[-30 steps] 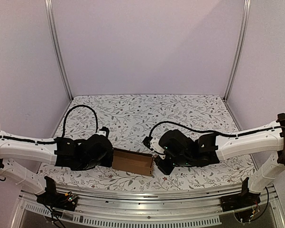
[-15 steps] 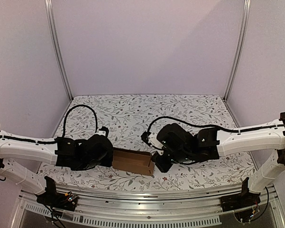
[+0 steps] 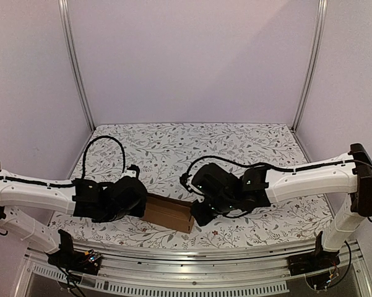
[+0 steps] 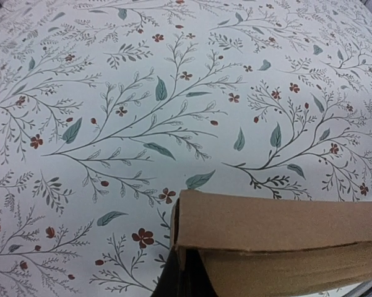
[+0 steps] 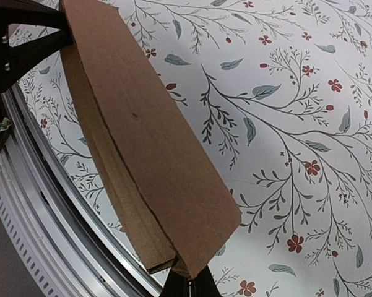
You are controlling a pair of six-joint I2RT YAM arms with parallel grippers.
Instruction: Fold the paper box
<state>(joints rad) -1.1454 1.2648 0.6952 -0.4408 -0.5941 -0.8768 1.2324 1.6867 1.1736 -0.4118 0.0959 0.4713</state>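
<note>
Paper box [image 3: 168, 212], long axis left-right

Overhead, the wrist housings cover both ends of the paper box [image 3: 168, 212], so I can't see either grip there. On my left wrist feed the box runs off the bottom and right edges, and the left gripper [image 4: 181, 281] is only a dark sliver. The right gripper [image 5: 187, 286] is cropped the same way.

White tablecloth [image 3: 235, 139] printed with grey-green leafy sprigs and small red flowers, spread flat, pale lilac wall panels [image 3: 192, 55] behind and at both sides, two aluminium uprights [image 3: 74, 68] in the back corners, metal rail [image 3: 192, 255] along the near edge
</note>
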